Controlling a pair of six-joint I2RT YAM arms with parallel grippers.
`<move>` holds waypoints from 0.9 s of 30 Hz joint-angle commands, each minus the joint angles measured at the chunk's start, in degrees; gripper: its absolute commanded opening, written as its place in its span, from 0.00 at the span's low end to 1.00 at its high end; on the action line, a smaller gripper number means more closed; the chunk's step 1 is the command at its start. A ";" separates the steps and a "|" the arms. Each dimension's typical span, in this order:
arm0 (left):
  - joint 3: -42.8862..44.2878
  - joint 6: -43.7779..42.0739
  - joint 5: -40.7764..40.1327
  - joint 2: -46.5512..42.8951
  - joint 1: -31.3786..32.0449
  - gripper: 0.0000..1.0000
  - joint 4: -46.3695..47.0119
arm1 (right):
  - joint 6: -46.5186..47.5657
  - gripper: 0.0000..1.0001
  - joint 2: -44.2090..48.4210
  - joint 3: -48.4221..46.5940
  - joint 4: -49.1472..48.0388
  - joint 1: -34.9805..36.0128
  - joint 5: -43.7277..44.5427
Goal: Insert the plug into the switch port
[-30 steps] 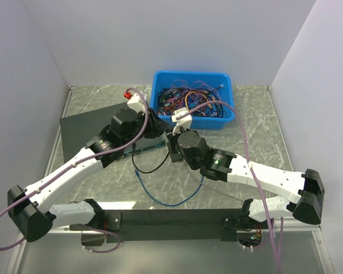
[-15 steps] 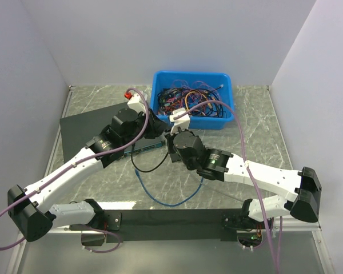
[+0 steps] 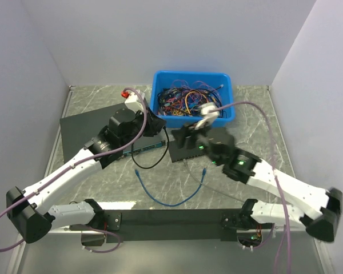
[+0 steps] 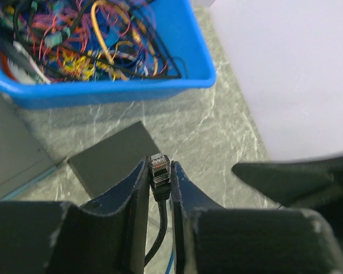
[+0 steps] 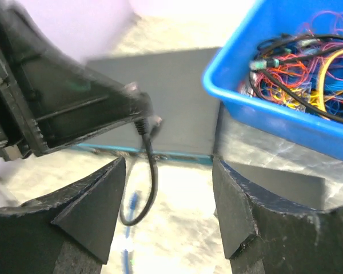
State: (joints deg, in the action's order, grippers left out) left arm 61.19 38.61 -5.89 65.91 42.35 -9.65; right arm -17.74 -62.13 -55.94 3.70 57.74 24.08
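Up close, the left gripper pinches the black cable's end. From above, the plug lies on the table near the black box. The right gripper has backed off, wide open, empty.

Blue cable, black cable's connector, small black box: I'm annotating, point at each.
blue cable (image 3: 170, 202), top external view, loop's lowest bend.
black cable's connector (image 4: 159, 169), left wrist view, its tip.
small black box (image 3: 180, 152), top external view, top face.

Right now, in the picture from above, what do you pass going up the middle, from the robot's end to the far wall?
Blue cable → small black box → blue bin of wires.
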 commanded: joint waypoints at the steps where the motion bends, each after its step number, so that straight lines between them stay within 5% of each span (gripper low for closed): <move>1: -1.50 -2.48 -0.53 -4.02 -0.16 0.00 7.35 | -7.63 0.69 8.13 5.30 -9.31 -8.66 -22.89; 7: -6.59 -4.42 7.36 -9.56 -0.60 0.01 19.63 | -15.11 0.65 9.14 10.85 -22.32 -20.37 -51.42; 14: -8.02 -3.89 31.09 -12.74 -0.86 0.01 31.96 | -36.38 0.63 1.49 16.39 -58.47 -26.79 -74.67; 22: -5.64 -1.87 40.25 -11.42 -0.86 0.01 32.41 | -60.35 0.62 -7.38 18.76 -93.90 -29.08 -80.15; 27: -6.69 -1.35 39.46 -11.68 -0.86 0.01 32.85 | -70.59 0.60 -13.10 18.24 -104.60 -29.79 -80.24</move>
State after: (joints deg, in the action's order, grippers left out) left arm 52.84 36.53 31.29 54.52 41.43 19.49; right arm -78.11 -73.03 -37.85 -71.83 28.53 -53.84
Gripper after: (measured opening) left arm 0.220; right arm 0.607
